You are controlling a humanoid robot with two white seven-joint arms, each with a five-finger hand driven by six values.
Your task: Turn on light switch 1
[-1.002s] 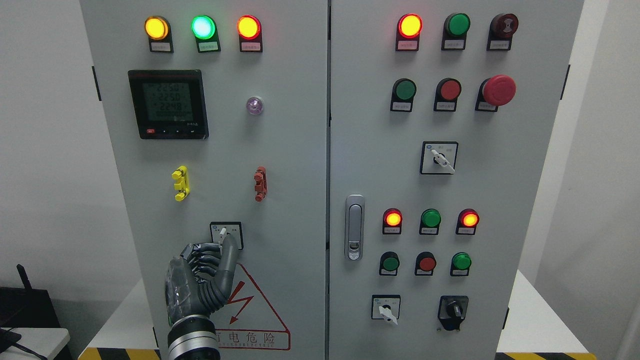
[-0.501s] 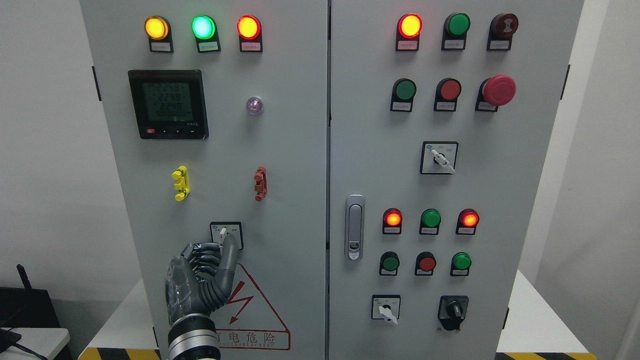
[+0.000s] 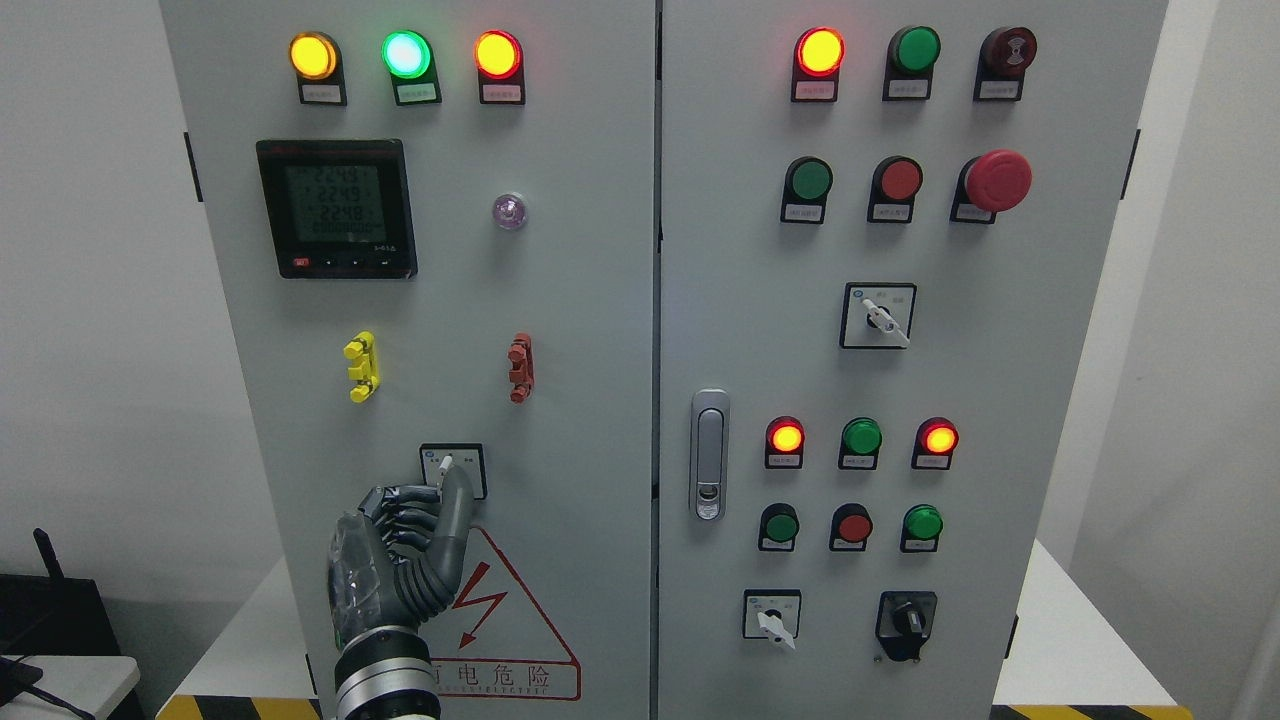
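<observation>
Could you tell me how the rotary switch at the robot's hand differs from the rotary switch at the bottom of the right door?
The left-door rotary switch has its white handle pointing up and slightly left; the bottom right-door rotary switch has its handle angled down to the right. The left hand has fingers at the first switch and partly covers it; the second is untouched and fully visible. The first sits above the red warning triangle; the second sits beside a black selector. Both have white square plates with black borders.

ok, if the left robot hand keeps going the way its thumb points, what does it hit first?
The selector switch: the left robot hand points up at its knob, thumb tip already at or touching it; depth unclear.
</observation>
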